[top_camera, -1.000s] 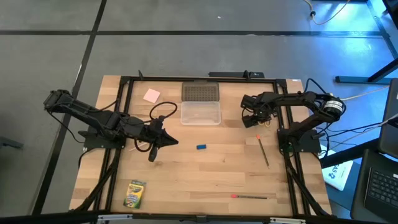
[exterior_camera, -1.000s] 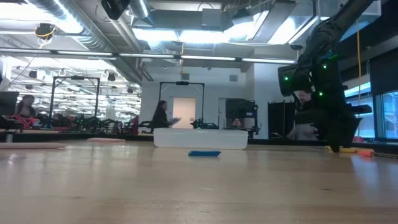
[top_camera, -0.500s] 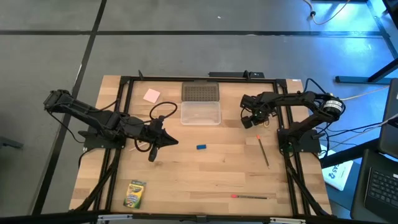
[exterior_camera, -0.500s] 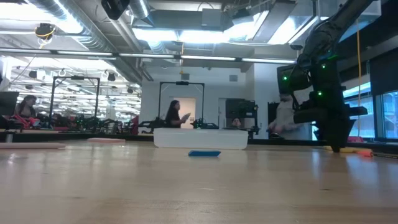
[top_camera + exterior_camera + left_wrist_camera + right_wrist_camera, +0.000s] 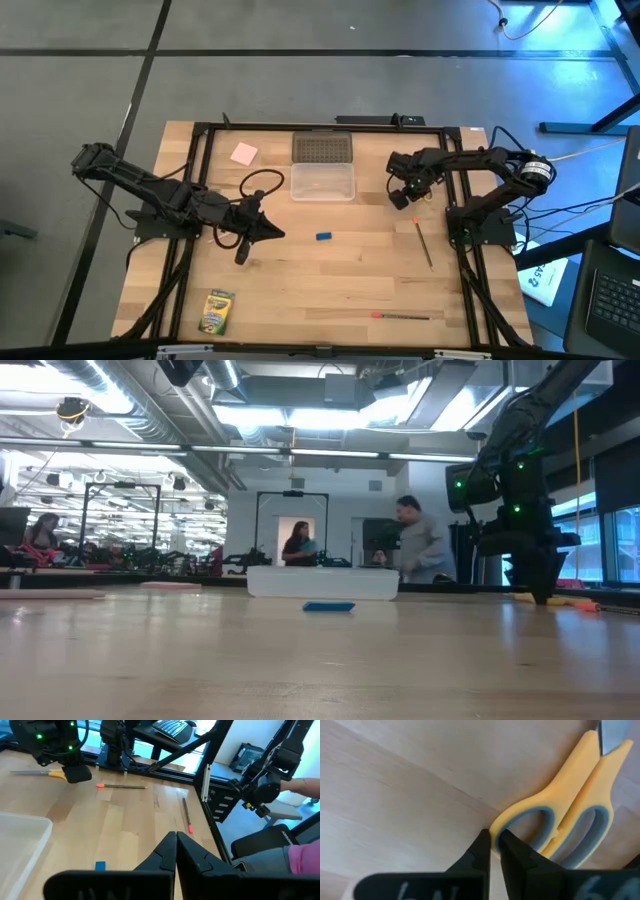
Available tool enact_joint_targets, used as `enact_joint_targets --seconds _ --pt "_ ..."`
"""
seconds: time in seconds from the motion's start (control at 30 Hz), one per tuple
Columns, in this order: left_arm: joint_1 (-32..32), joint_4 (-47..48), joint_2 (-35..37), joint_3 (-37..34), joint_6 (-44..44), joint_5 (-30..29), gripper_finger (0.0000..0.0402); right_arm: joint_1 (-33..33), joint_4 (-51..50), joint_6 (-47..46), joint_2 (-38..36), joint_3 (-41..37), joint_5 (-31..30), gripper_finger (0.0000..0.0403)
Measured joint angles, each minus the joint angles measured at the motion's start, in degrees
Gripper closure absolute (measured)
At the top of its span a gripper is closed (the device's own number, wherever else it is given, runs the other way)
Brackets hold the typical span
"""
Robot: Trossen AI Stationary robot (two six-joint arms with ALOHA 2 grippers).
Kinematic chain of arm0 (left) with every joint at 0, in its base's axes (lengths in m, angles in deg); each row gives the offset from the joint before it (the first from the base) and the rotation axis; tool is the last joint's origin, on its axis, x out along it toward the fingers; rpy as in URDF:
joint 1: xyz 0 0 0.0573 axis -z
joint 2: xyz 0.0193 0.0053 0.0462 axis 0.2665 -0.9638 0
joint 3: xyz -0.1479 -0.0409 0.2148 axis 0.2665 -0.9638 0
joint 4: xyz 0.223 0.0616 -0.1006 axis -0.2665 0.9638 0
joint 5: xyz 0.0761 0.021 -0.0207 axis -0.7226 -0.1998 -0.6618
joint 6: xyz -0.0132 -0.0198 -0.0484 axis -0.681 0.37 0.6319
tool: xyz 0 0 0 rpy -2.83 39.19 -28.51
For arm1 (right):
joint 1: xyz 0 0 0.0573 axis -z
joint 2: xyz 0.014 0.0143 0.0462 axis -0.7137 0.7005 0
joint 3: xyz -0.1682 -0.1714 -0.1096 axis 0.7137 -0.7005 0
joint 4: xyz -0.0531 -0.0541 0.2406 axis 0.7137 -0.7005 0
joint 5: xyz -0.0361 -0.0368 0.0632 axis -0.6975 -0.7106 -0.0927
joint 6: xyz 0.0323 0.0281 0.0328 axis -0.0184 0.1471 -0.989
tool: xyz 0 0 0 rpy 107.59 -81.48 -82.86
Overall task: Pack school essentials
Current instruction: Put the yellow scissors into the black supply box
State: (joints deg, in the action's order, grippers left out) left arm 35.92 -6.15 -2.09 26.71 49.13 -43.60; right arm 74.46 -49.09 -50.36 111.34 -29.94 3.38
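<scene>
Yellow-handled scissors (image 5: 570, 820) lie flat on the table at the far right, also visible in the low view (image 5: 578, 602). My right gripper (image 5: 400, 198) stands over them, pointing down, shut on a handle ring. My left gripper (image 5: 176, 842) hovers shut and empty over the table's left middle (image 5: 277, 233). A tiny blue block (image 5: 323, 237), a dark pencil (image 5: 424, 243), a second dark pencil with a red end (image 5: 400, 316), a crayon box (image 5: 217, 311) and a pink pad (image 5: 244, 153) lie flat on the wood. My right gripper pinches the yellow rim of one handle ring (image 5: 495, 826), at the ring's outer bend. One finger (image 5: 512, 851) stands inside the ring and the other outside it. The fingers come from above, pointing down. The scissors lie flat on the table.
A clear plastic case (image 5: 323, 182) sits at the far middle with its dotted grey lid (image 5: 322, 148) behind it. Black frame rails (image 5: 470, 290) run along both sides of the table. People move about in the room beyond the far edge.
My right gripper has shut from wide open down onto the scissors' handle ring and has rolled a little about its downward axis, staying in place. The scissors have not moved.
</scene>
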Motion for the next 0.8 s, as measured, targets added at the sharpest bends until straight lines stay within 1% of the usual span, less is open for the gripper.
enact_joint_targets --seconds 0.13,0.23,0.4,0.53,0.7,0.8 --pt "0.0 0.0 0.0 0.0 -0.2 0.0 0.0401 -2.8 -0.8 1.3 0.3 1.3 -3.0 0.0375" --pt "0.0 0.0 0.0 0.0 -0.2 0.0 0.0401 -4.9 1.0 1.7 0.3 3.4 -4.3 0.0373" --pt "-0.1 0.0 0.0 0.0 -0.2 -0.5 0.0401 -7.8 -0.2 2.7 0.3 5.7 -4.2 0.0378" --pt "-0.1 0.0 0.0 0.0 -0.1 -0.5 0.0401 -10.1 -1.7 2.8 0.2 7.6 -4.2 0.0373" --pt "-0.1 0.0 0.0 0.0 -0.2 -0.5 0.0401 -13.2 -3.8 3.2 0.2 11.5 -6.1 0.0373" --pt "-0.1 0.0 0.0 0.0 -0.2 -0.5 0.0401 -15.0 -3.3 4.3 0.2 14.3 -6.2 0.0374"
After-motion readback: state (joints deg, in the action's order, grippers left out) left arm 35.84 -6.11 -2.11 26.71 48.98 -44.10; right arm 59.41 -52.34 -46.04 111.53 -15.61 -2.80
